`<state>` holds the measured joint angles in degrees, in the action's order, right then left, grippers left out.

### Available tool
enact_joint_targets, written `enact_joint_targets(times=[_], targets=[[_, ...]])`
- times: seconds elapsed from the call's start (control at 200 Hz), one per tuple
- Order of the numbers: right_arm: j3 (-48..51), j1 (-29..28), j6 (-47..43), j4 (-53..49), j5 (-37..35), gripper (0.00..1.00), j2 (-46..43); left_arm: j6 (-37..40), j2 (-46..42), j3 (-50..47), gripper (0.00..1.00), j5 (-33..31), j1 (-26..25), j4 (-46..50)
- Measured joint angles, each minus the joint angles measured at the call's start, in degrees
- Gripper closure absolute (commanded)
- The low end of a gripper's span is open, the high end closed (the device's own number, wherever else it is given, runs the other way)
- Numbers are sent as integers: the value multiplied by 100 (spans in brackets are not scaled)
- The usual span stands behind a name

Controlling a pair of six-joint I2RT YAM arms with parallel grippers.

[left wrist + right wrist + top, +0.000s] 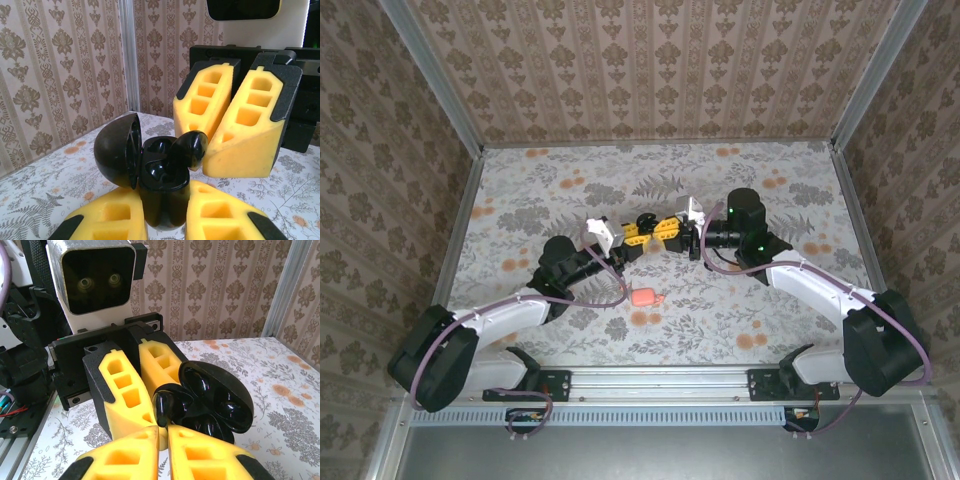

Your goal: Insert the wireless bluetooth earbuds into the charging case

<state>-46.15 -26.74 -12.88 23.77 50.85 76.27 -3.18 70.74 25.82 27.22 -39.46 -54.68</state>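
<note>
Evidently, with the left gripper (165,216) pinching the open charging case (161,186) above mid-worktop and the right gripper (164,441) pinching an earbud (169,407) at its rim, slight misalignment could jam or drop the bud.

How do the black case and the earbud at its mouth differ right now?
The black case is larger than the earbud. The black case sits in the left gripper with its lid open. The earbud is pinched by the right gripper at the case's opening. Both are glossy black.
</note>
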Motion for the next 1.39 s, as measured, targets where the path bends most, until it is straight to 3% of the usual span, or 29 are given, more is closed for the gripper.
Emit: enact_joint_targets(times=[1.395], targets=[[-354, -146, 79, -186, 26, 85, 234, 149, -37, 11, 92, -216, -22, 195]])
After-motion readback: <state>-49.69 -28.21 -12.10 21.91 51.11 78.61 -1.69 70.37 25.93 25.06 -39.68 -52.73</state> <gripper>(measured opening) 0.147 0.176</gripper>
